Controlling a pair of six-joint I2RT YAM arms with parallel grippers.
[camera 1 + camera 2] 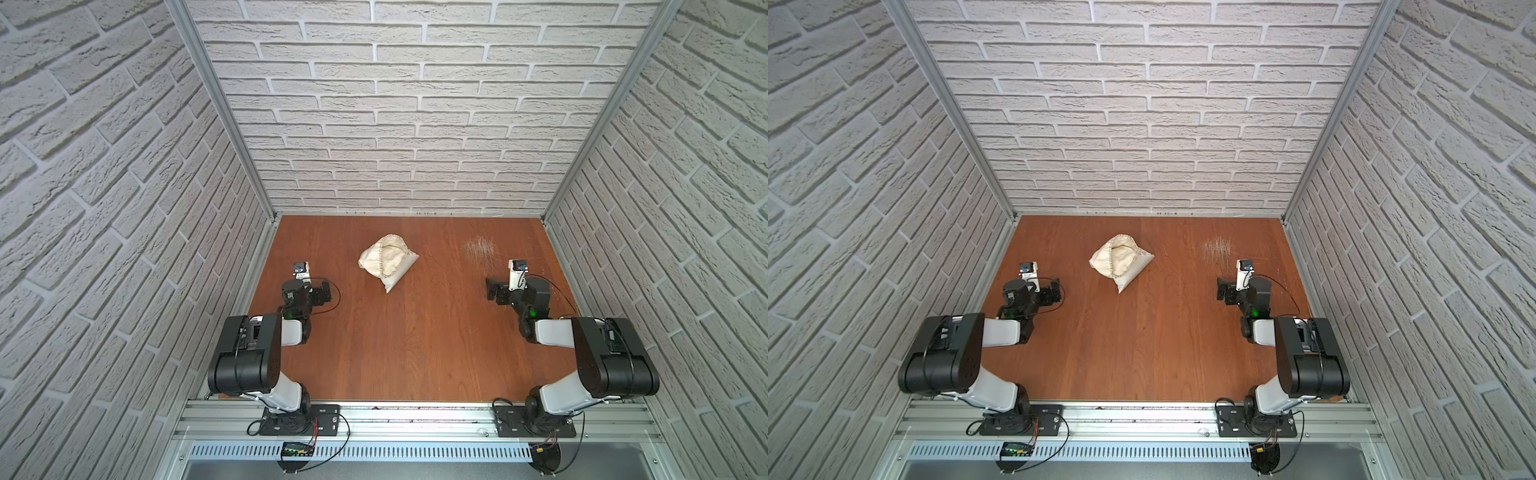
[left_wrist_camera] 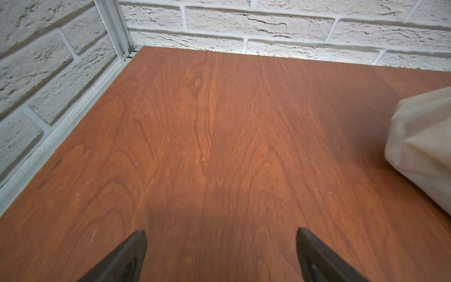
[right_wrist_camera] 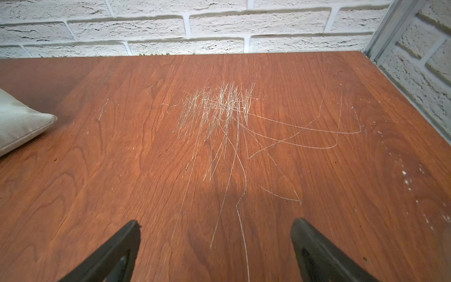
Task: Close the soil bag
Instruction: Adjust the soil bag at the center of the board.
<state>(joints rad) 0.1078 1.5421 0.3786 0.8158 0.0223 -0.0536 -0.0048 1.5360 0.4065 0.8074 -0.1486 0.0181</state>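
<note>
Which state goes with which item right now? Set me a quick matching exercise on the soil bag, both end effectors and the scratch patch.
Items:
1. soil bag
2. left end effector
3. right end effector
4. scratch patch

States:
A. pale lines scored into the table
B. cream cloth, mouth gaping
C. open, empty, facing heavily scratched wood
D. open, empty, facing wood with no heavy scratching

Pairs: 1-B, 2-D, 3-C, 4-A
</note>
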